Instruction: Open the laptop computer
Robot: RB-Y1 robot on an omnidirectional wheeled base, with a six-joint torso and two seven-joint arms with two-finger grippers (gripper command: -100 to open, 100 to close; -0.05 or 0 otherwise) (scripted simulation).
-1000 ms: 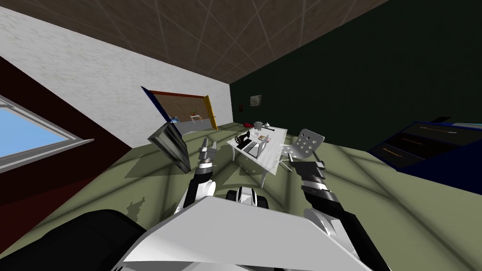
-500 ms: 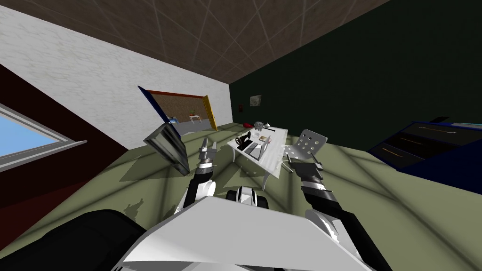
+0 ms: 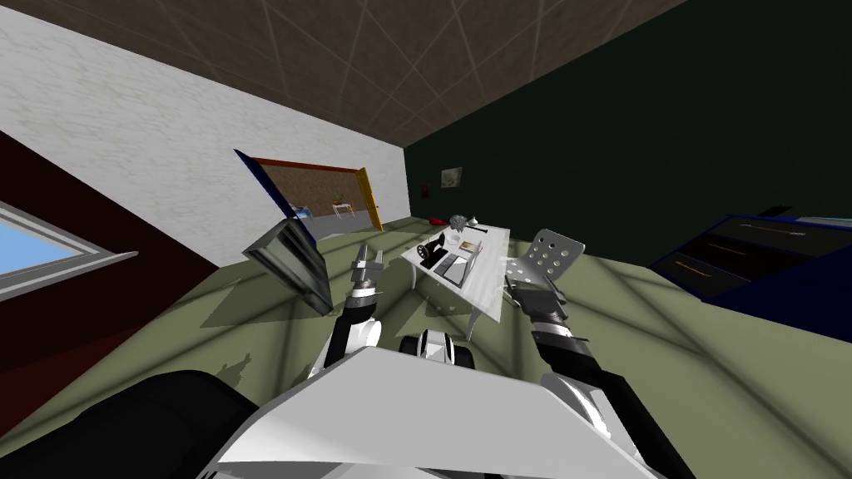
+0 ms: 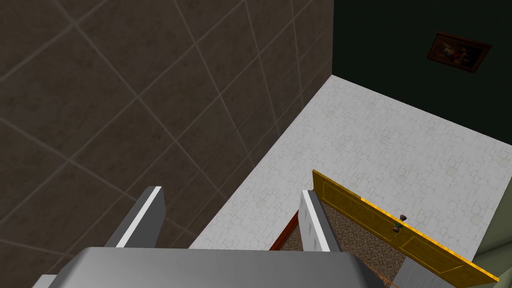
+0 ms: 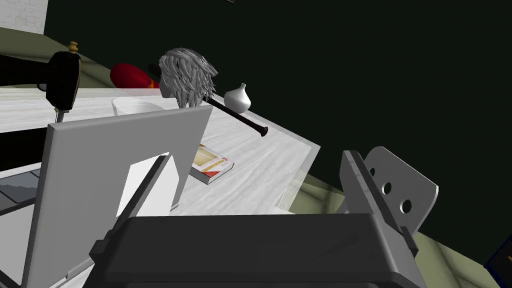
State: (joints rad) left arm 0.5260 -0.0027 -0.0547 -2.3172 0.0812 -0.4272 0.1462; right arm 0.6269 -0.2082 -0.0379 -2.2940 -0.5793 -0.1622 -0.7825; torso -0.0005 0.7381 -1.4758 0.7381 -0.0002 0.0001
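The laptop (image 5: 85, 175) stands on the tabletop (image 5: 260, 150) with its lid already partly raised. The right end effector (image 5: 257, 155) has its fingers apart, one at the lid; I cannot tell if it touches. A low push could shove the laptop into the sewing machine (image 5: 62, 82), and the chair (image 5: 395, 170) crowds that arm. The left end effector (image 4: 230, 191), fingers also apart, is held off to the side.

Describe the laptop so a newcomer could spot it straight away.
Find the white table near the dark green wall, next to the perforated grey chair. The laptop sits on it, close to the black sewing machine and a red-and-yellow book. It alone is a thin, plain light grey panel standing upright.
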